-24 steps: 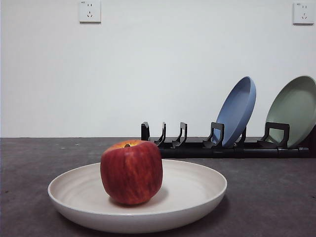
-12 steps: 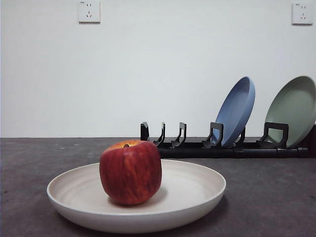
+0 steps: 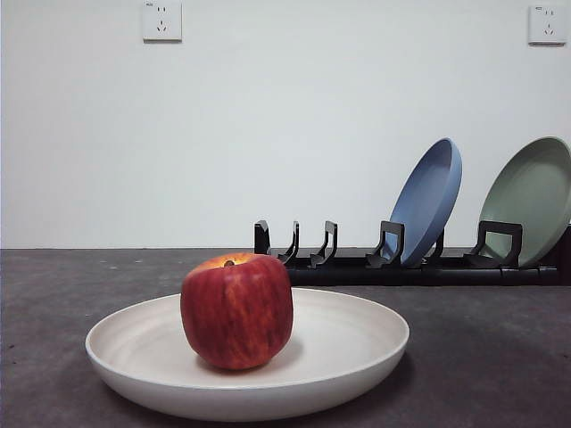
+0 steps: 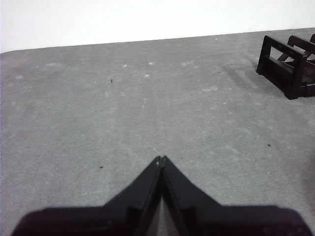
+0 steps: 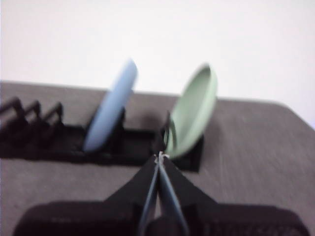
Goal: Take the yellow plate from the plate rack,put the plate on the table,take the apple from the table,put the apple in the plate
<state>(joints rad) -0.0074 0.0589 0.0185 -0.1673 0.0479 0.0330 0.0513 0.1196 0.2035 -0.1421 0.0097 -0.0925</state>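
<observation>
The red apple [image 3: 236,310] sits upright in the middle of the cream yellow plate [image 3: 348,357], which lies flat on the dark grey table [image 3: 482,357] close to the front camera. Behind it stands the black plate rack [image 3: 393,263], its left slots empty. My left gripper [image 4: 161,160] is shut and empty over bare table, with the rack's end [image 4: 288,69] off to one side. My right gripper [image 5: 159,156] is shut and empty, facing the rack [image 5: 74,142] from a short way off. Neither arm shows in the front view.
A blue plate [image 3: 428,201] and a pale green plate [image 3: 531,201] lean in the rack's right slots; both show blurred in the right wrist view, blue [image 5: 110,110] and green [image 5: 194,110]. A white wall with two sockets stands behind the table.
</observation>
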